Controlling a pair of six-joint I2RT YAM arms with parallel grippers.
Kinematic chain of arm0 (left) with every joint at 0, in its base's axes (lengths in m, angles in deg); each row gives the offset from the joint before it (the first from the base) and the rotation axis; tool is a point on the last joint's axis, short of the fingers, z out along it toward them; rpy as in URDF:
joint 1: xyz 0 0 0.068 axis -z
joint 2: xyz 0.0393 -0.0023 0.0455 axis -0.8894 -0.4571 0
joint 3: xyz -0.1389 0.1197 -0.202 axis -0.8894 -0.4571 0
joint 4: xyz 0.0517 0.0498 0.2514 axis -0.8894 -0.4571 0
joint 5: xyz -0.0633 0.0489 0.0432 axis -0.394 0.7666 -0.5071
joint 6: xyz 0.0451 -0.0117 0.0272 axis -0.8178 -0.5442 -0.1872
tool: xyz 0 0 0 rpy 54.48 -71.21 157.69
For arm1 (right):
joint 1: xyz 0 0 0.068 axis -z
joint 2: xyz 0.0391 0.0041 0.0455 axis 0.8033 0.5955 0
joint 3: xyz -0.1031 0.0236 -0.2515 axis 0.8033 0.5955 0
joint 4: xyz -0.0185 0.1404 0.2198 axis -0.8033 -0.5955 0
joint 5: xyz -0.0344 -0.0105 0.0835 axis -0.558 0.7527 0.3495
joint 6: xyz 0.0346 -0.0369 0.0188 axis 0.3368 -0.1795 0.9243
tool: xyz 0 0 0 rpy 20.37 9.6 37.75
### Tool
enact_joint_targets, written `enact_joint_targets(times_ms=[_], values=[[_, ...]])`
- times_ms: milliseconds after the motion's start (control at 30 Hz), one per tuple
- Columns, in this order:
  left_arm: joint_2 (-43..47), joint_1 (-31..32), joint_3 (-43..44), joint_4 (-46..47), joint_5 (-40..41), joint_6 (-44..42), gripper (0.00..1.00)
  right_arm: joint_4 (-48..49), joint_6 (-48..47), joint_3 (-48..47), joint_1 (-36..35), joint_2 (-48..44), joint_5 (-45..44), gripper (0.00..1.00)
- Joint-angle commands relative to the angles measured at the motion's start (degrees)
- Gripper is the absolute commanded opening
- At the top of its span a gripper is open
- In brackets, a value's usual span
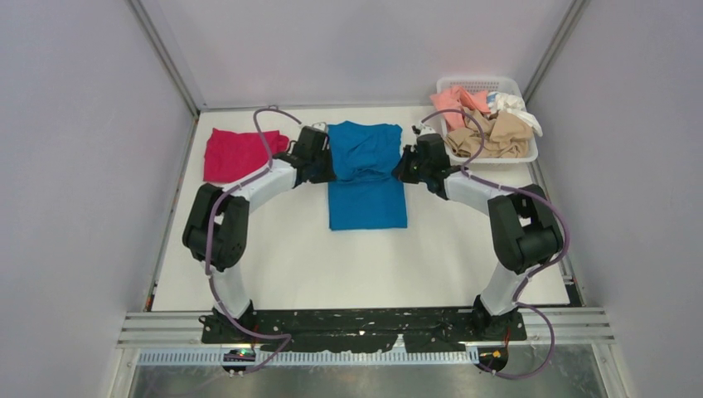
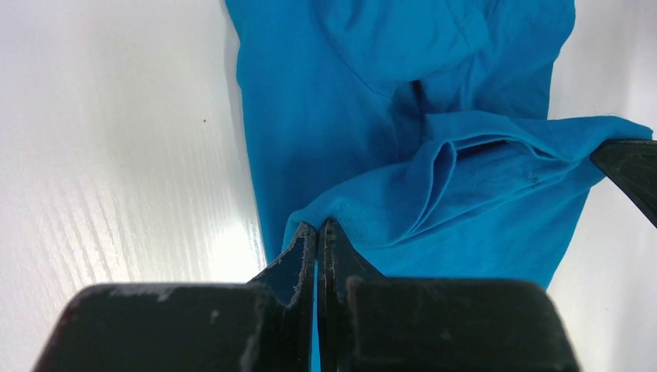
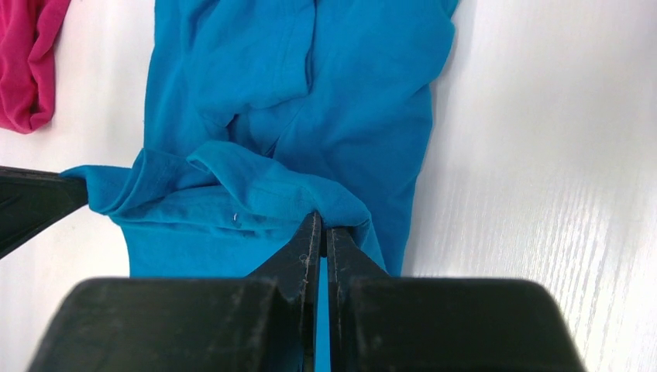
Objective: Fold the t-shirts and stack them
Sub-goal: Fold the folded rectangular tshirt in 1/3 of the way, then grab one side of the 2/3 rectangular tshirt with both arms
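Note:
A teal-blue t-shirt [image 1: 366, 178] lies in the middle of the white table, its far part bunched and lifted between the two grippers. My left gripper [image 1: 325, 170] is shut on the shirt's left edge; in the left wrist view the gripper [image 2: 319, 226] pinches teal cloth [image 2: 465, 178]. My right gripper [image 1: 403, 169] is shut on the right edge; in the right wrist view the gripper [image 3: 319, 218] pinches the teal fold [image 3: 256, 186]. A magenta-red t-shirt [image 1: 236, 153] lies folded at the far left and shows in the right wrist view [image 3: 27, 62].
A white basket [image 1: 527, 89] at the far right holds peach [image 1: 458, 100], tan [image 1: 493, 134] and white [image 1: 510, 103] shirts. Grey walls close the table on three sides. The arm bases stand on a black rail [image 1: 365, 325] at the near edge.

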Motion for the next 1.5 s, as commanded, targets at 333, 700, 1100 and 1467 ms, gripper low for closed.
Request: enact_joint_targets(times_ms=[333,700,1100,1467], values=[[-1.4,-2.9,4.9,-2.4,-1.1,1.8,0.65,3.7,1.0,-8.0,2.0,4.6,1.9,0.49],[14.0,-2.9,-11.0,1.8,-7.2,4.0,1.0,4.2,0.7,5.3,2.1,-9.8,7.1,0.95],[17.7,0.7,-27.2,7.1,-14.2,10.8,0.89,1.4,2.8,25.0,2.1,-24.5,7.8,0.95],[15.2,3.8,-28.4,6.5,-8.7,14.1,0.53,2.6,5.4,31.2,2.1,-25.0,12.1,0.95]])
